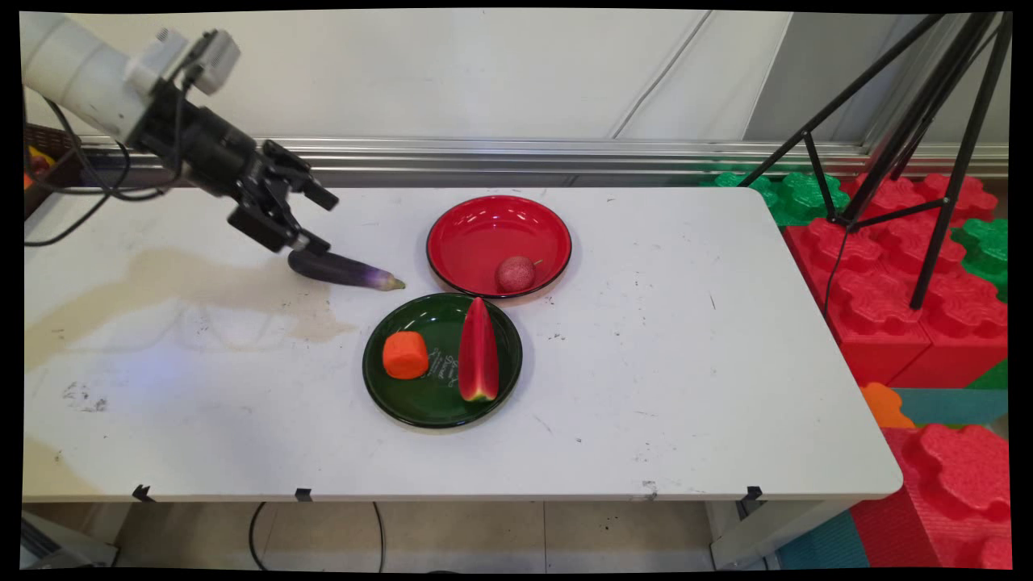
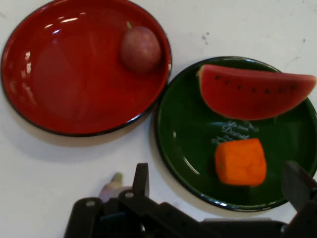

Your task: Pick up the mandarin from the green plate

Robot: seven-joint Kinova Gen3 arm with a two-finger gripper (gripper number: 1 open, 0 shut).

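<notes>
Right now the gripper (image 1: 300,239) has its fingers spread open well above the eggplant (image 1: 343,270), lying toward the counter's (image 1: 686,339) back edge beside the red plate (image 1: 484,230), and any nudge could roll it against that rim.

The eggplant (image 1: 343,270) is dark purple, paling to lilac near its greenish tip. The plate (image 1: 403,403) is dark green with faint white lettering; on it are an orange carrot chunk (image 1: 404,355) and a red watermelon slice (image 1: 478,351) with green rind and black seeds. The bowl (image 1: 476,234) is glossy red, black-rimmed, holding a dull reddish lychee (image 1: 516,273). The table (image 1: 686,363) is white with a tan stain.
</notes>
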